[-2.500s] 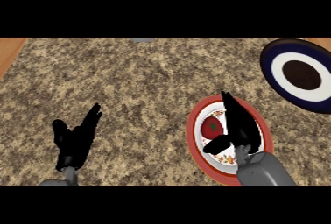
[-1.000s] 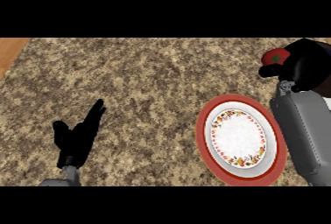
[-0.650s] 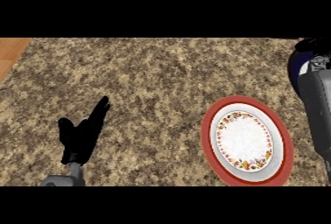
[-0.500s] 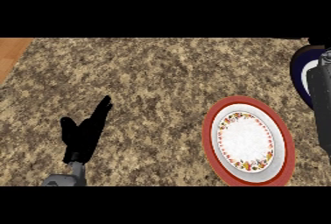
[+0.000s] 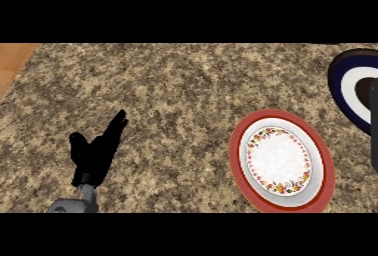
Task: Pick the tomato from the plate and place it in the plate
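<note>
Our left hand [image 5: 96, 150] rests open, fingers straight, near the counter's [image 5: 184, 85] front-left corner; our right hand and the tomato are out of sight. Toward the front-right edge lies a red-rimmed plate [image 5: 280, 161] with a floral border, a dark blue plate [image 5: 347, 85] beyond it at the right edge; no writing shows.

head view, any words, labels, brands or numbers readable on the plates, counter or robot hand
None can be read.
Red-rimmed plate: only a floral pattern ring, no lettering.
Dark blue plate: plain bands, no text.
Counter: speckled stone, no marks.
Left robot hand: plain black, no label.
</note>
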Controlling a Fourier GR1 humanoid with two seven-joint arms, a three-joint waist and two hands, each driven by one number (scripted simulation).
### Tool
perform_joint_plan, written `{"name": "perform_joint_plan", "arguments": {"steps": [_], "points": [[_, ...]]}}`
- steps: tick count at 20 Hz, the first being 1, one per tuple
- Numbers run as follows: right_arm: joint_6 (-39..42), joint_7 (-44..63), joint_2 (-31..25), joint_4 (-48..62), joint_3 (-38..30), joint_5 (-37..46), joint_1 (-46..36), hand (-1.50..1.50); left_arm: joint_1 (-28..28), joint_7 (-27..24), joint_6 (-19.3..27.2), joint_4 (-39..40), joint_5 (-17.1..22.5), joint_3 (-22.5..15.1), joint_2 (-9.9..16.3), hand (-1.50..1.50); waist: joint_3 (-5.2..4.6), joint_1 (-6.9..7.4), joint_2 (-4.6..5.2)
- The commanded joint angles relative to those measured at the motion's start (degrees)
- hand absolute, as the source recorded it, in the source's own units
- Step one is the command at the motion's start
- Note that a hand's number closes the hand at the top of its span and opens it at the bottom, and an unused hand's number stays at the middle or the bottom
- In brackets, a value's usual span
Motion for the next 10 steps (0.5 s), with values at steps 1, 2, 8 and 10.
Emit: {"name": "perform_joint_plan", "arguments": {"steps": [1,2,8,10], "points": [[-8.3,15.3,0.4,-0.2,-5.0,8.1,1.2,1.5,0.5,1.3,0.6,1.4,0.2,-0.7,-1.6,0.0,-0.14,-1.56,-0.21],[-9.7,15.8,1.0,-1.0,-6.1,9.5,1.8,1.5,1.0,1.7,0.4,0.6,0.2,-0.6,-0.8,0.0,-0.1,-1.61,-0.71],[-15.2,16.2,3.5,-0.6,-14.1,15.4,4.4,1.5,1.6,0.5,0.2,1.5,0.7,0.2,-1.0,0.0,-0.1,-2.26,-0.95],[-19.3,15.4,4.5,-0.5,-17.0,15.6,7.0,1.5,0.9,1.6,0.8,1.0,0.6,0.7,-0.8,0.0,0.01,-3.02,-1.09]]}}
